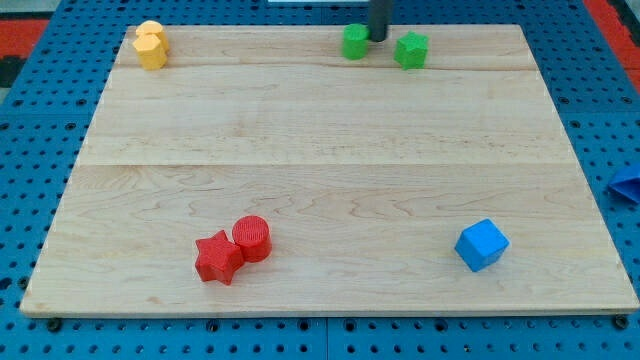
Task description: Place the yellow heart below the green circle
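The yellow heart (151,45) lies at the board's top left corner, with another yellow block touching it from below. The green circle (355,42) sits at the view's top, right of centre. A green star (411,50) lies just to its right. My tip (379,38) stands between the green circle and the green star, close to the circle's right side, far from the yellow heart.
A red star (218,258) and a red circle (252,238) touch each other at the bottom left. A blue cube (481,245) lies at the bottom right. The wooden board (320,160) rests on a blue perforated table. A blue object (628,185) shows at the right edge.
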